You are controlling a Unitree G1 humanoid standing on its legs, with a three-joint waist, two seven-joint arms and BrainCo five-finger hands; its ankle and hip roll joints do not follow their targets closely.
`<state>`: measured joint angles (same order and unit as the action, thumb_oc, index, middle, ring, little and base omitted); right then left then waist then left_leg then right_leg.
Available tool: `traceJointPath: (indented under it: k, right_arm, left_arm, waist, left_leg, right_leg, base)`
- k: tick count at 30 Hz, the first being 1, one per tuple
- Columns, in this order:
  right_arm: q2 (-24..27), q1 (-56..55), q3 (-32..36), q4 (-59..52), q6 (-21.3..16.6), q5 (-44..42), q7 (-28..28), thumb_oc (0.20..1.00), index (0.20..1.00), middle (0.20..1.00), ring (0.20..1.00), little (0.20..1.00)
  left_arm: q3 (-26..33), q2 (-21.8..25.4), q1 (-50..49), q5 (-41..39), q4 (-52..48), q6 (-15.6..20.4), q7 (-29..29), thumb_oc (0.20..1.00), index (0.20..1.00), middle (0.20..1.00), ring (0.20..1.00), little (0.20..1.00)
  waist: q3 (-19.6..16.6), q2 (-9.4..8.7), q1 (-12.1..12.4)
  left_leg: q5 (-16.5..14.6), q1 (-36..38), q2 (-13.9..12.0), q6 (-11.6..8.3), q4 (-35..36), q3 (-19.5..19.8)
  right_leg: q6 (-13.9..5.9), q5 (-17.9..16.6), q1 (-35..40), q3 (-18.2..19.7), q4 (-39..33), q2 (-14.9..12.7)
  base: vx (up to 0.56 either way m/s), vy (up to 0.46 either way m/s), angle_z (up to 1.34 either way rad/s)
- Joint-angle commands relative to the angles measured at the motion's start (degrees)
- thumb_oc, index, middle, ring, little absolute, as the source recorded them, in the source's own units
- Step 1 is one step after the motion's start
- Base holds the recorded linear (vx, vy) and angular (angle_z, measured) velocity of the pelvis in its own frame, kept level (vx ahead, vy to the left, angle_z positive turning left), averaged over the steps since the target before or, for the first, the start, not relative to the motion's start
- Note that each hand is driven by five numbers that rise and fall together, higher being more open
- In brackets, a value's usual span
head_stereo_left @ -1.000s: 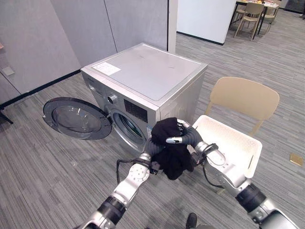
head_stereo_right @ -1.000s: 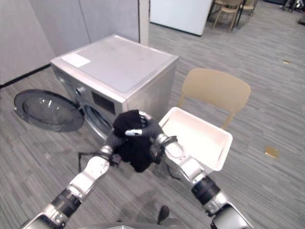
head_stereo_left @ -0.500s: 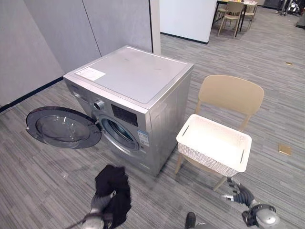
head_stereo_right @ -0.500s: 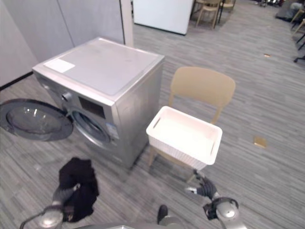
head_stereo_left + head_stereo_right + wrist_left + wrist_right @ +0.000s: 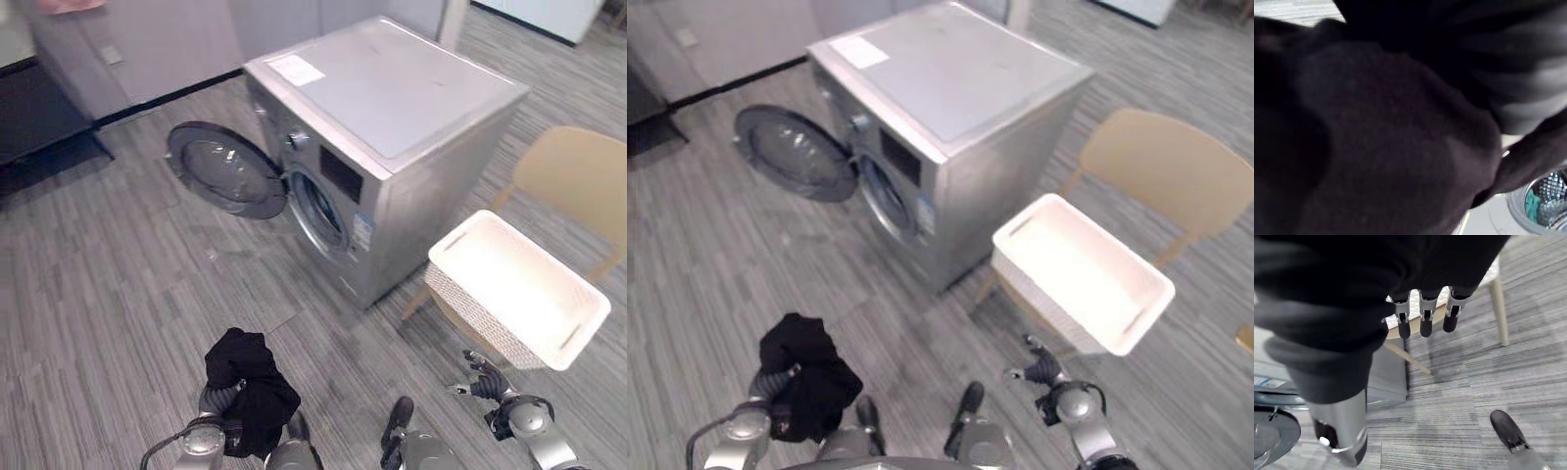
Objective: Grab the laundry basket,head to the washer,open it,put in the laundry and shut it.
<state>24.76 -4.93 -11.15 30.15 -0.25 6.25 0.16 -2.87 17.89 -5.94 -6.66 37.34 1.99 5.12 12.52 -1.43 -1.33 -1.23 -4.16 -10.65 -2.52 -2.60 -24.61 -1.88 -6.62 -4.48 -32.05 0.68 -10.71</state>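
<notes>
A second ago both hands held the black garment [image 5: 250, 387] together just beside the laundry basket [image 5: 514, 294]. Now only the left hand [image 5: 214, 401] carries it, low at 7 o'clock in the left eye view, and the whole picture has shifted, so the head has turned. The left hand is buried in the cloth, so I cannot tell how it is gripping. The right hand [image 5: 482, 380] has come down to 5 o'clock, with loosely curled, relaxed fingers [image 5: 1422, 316] and nothing in it. The basket stands on the beige chair [image 5: 578, 181] at 4 o'clock from the washer [image 5: 392, 108], and I see no laundry in it. The round door [image 5: 227, 181] is swung wide open at 9 o'clock from the drum opening [image 5: 315, 206]. To my judgement the garment is taken out and loading comes next; the opening is well apart from the cloth. For writing, there is a white sticker [image 5: 297, 70] on the washer top and a small label [image 5: 363, 233] beside the opening, but both are too small to read.
</notes>
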Motion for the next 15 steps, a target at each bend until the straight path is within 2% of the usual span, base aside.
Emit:
traceJointPath:
  k: [1, 2, 4, 5, 6, 7, 9, 10, 11, 12, 13, 14, 15]
  right_arm:
    - [0.4, 0.6, 1.0, -0.7, -1.0, 1.1, -1.0, 1.000, 1.000, 1.000, 1.000, 1.000]
    - [-0.3, 1.3, 0.5, -0.2, -0.7, 1.6, -1.1, 1.000, 1.000, 1.000, 1.000, 1.000]
    - [-1.3, 2.1, -0.5, 0.7, -0.6, 2.4, -1.4, 1.000, 1.000, 1.000, 1.000, 1.000]
    - [-1.9, 2.2, -0.7, 0.5, -0.2, 2.5, -1.1, 1.000, 1.000, 1.000, 1.000, 1.000]
    - [-2.3, 2.4, -1.1, 0.2, -0.4, 2.1, -1.1, 1.000, 1.000, 1.000, 1.000, 1.000]
    - [-2.7, 2.9, -1.4, 0.0, -0.5, 1.7, -1.2, 1.000, 1.000, 1.000, 1.000, 1.000]
    - [-3.2, 3.1, -2.0, -0.9, -0.6, 1.2, -1.2, 1.000, 1.000, 1.000, 1.000, 1.000]
    - [-3.3, 3.0, -2.4, -1.1, -0.8, 0.7, -1.0, 1.000, 1.000, 1.000, 1.000, 1.000]
    - [-3.3, 3.0, -2.4, -1.1, -0.8, 0.7, -1.0, 1.000, 1.000, 1.000, 1.000, 1.000]
    - [-3.3, 3.0, -2.5, -1.5, -0.9, 0.4, -1.0, 1.000, 1.000, 1.000, 1.000, 1.000]
    - [-3.3, 2.9, -2.6, -1.6, -0.8, 0.0, -0.7, 1.000, 1.000, 1.000, 1.000, 1.000]
    - [-3.3, 2.8, -2.8, -1.5, -0.9, -0.4, -0.8, 1.000, 1.000, 1.000, 1.000, 1.000]
    - [-3.3, 2.8, -2.8, -1.5, -1.0, -0.5, -0.8, 1.000, 1.000, 1.000, 1.000, 1.000]
  left_arm:
    - [1.3, 3.1, 0.1, -2.4, -4.0, 1.7, 0.9, 0.200, 0.200, 0.200, 0.200, 0.200]
    - [0.8, 3.1, -0.1, -2.4, -4.3, 1.7, 0.7, 0.200, 0.200, 0.200, 0.200, 0.200]
    - [1.0, 3.5, -0.1, -1.9, -4.3, 1.7, 0.7, 0.200, 0.200, 0.200, 0.200, 0.200]
    - [1.0, 4.1, 0.1, -1.3, -4.4, 1.6, 0.6, 0.200, 0.200, 0.200, 0.200, 0.200]
    - [0.6, 5.0, 0.3, -0.5, -5.0, 1.5, 0.6, 0.200, 0.200, 0.200, 0.200, 0.200]
    - [0.5, 5.8, 0.7, -0.1, -5.0, 1.4, 1.0, 0.200, 0.200, 0.200, 0.200, 0.200]
    - [0.4, 6.5, 1.1, 1.0, -5.6, 1.5, 1.3, 0.200, 0.200, 0.200, 0.200, 0.200]
    - [0.0, 6.6, 1.3, 1.4, -5.5, 1.7, 1.3, 0.200, 0.200, 0.200, 0.200, 0.200]
    - [0.0, 6.5, 1.3, 1.4, -5.5, 1.7, 1.3, 0.200, 0.200, 0.200, 0.200, 0.200]
    - [-0.2, 6.4, 1.4, 1.3, -5.3, 1.7, 1.3, 0.200, 0.200, 0.200, 0.200, 0.200]
    - [-0.4, 6.1, 1.4, 1.2, -5.2, 1.6, 1.3, 0.200, 0.200, 0.200, 0.200, 0.200]
    - [-0.7, 5.7, 1.5, 1.1, -4.6, 1.5, 1.4, 0.200, 0.200, 0.200, 0.200, 0.200]
    - [-0.7, 5.7, 1.6, 1.1, -4.6, 1.5, 1.4, 0.200, 0.200, 0.200, 0.200, 0.200]
  waist:
    - [-2.5, -0.53, -0.9]
    - [-2.7, -0.72, -0.5]
    - [-2.5, -1.28, 0.4]
    - [-2.3, -1.73, 0.6]
    - [-1.7, -1.85, 0.5]
    - [-1.2, -2.05, 0.3]
    - [-0.3, -1.91, -0.1]
    - [0.6, -1.19, -0.8]
    - [0.6, -1.19, -0.7]
    - [1.1, -0.79, -1.2]
    - [1.7, -0.56, -1.6]
    - [2.2, -0.43, -2.2]
    - [2.2, -0.40, -2.2]
  left_leg:
    - [3.1, -0.5, 0.0, -2.82, 0.3, 1.4]
    - [1.7, -1.0, 1.7, -1.73, -0.4, 2.8]
    - [-0.4, -0.7, 3.8, -0.12, -1.0, 3.2]
    - [-1.5, -0.7, 5.0, 0.96, -1.4, 3.5]
    - [-2.0, -0.5, 5.9, 1.77, -1.4, 4.5]
    - [-2.6, -0.3, 6.8, 2.58, -1.4, 5.3]
    - [-3.7, 1.1, 8.7, 3.76, -0.3, 7.0]
    - [-4.3, 3.3, 10.0, 4.34, 1.0, 8.5]
    - [-4.3, 3.3, 10.0, 4.34, 1.1, 8.5]
    - [-4.6, 4.1, 10.5, 4.54, 1.4, 9.6]
    - [-3.9, 3.9, 10.6, 4.92, 1.3, 9.9]
    - [-4.5, 4.6, 11.2, 5.05, 1.6, 11.1]
    - [-4.5, 4.6, 11.2, 5.05, 1.6, 11.1]
  right_leg:
    - [-5.36, 11.8, 7.4, 1.2, 3.3, -1.6]
    - [-5.59, 11.7, 7.9, 1.4, 5.3, -3.5]
    - [-6.70, 10.0, 7.6, 1.5, 8.7, -6.5]
    - [-7.21, 9.1, 6.7, 2.6, 11.7, -8.2]
    - [-6.86, 8.2, 5.7, 4.9, 14.8, -8.6]
    - [-7.04, 8.0, 3.9, 8.2, 18.2, -8.3]
    - [-6.56, 9.8, -0.3, 14.9, 22.7, -5.0]
    - [-5.47, 11.9, -4.6, 18.4, 25.3, -1.5]
    - [-5.45, 12.0, -4.7, 18.5, 25.5, -1.5]
    - [-5.17, 12.5, -6.4, 19.5, 25.1, 0.0]
    - [-4.33, 11.3, -8.2, 19.8, 23.4, 1.4]
    - [-4.31, 10.8, -9.9, 21.1, 21.6, 2.9]
    - [-4.31, 10.9, -9.9, 21.1, 21.6, 3.0]
  base:
    - [0.24, 0.349, 0.72]
    - [0.24, 0.336, 0.78]
    - [0.27, 0.381, 0.47]
    - [0.23, 0.304, 0.14]
    - [0.24, 0.293, 0.18]
    - [0.24, 0.268, 0.24]
    - [0.26, 0.257, 0.34]
    - [0.23, 0.188, 0.35]
    - [0.25, 0.166, 0.35]
    - [0.07, 0.046, 0.48]
    - [0.16, 0.060, 0.48]
    - [0.08, 0.015, 0.62]
    - [0.35, -0.006, 0.73]
